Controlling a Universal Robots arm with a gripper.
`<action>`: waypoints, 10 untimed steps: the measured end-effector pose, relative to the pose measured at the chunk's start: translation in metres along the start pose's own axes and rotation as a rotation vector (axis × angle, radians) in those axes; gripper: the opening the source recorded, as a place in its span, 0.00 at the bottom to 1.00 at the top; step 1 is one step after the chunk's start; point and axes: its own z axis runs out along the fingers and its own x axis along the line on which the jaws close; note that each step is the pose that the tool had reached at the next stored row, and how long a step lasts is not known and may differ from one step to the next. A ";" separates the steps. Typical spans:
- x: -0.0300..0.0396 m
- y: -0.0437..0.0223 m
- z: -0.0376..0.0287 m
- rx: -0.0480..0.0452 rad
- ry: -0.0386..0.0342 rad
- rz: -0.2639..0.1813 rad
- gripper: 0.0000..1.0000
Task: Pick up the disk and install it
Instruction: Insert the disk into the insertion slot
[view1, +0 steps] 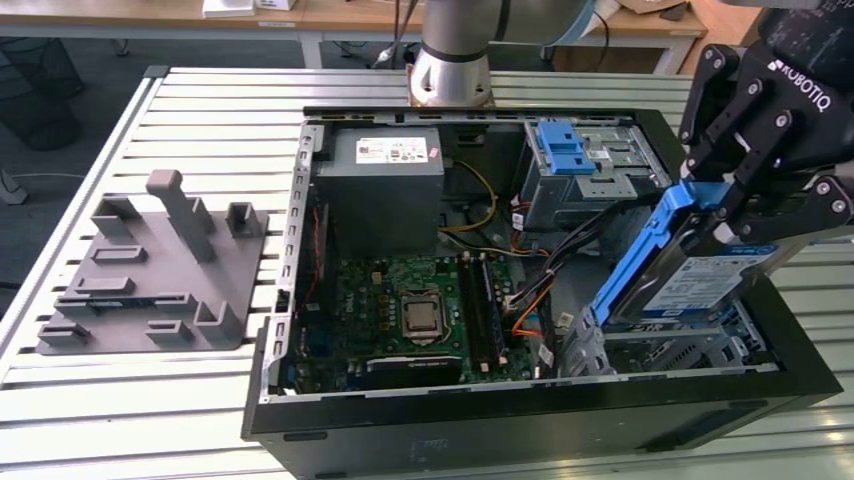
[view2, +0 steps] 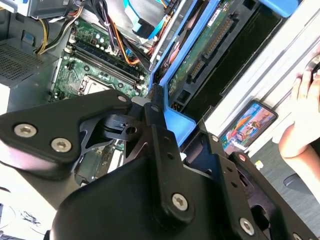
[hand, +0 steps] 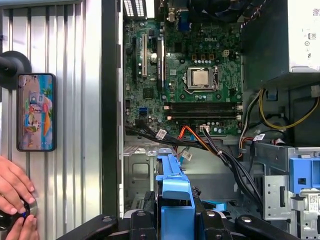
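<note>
The disk (view1: 694, 278) is a silver drive with a white-and-blue label in a blue plastic carrier. It hangs steeply tilted over the lower drive cage (view1: 674, 350) at the front right corner of the open computer case (view1: 534, 412). Its low end reaches the top of that cage. My gripper (view1: 750, 212) is shut on the disk's upper end, one black finger on each side. In the second wrist view the disk's green underside (view2: 200, 55) faces the camera beyond the gripper (view2: 162, 120). In the first wrist view the blue carrier (hand: 175, 197) sits between the fingers of the gripper (hand: 176, 221).
Inside the case are the motherboard (view1: 400, 310), the grey power-supply box (view1: 387, 180), loose cables (view1: 534, 290) and an upper metal cage with a blue latch (view1: 567, 147). A grey fixture (view1: 147, 270) lies at the exterior view's left. A phone (hand: 36, 112) and a person's hand (hand: 12, 195) are beside the case.
</note>
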 end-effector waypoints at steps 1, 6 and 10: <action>-0.0001 0.0000 0.0005 0.0000 0.0000 0.000 0.36; 0.0000 -0.0004 0.0036 0.0000 -0.0001 0.000 0.36; 0.0000 -0.0006 0.0065 -0.0001 0.0000 0.000 0.36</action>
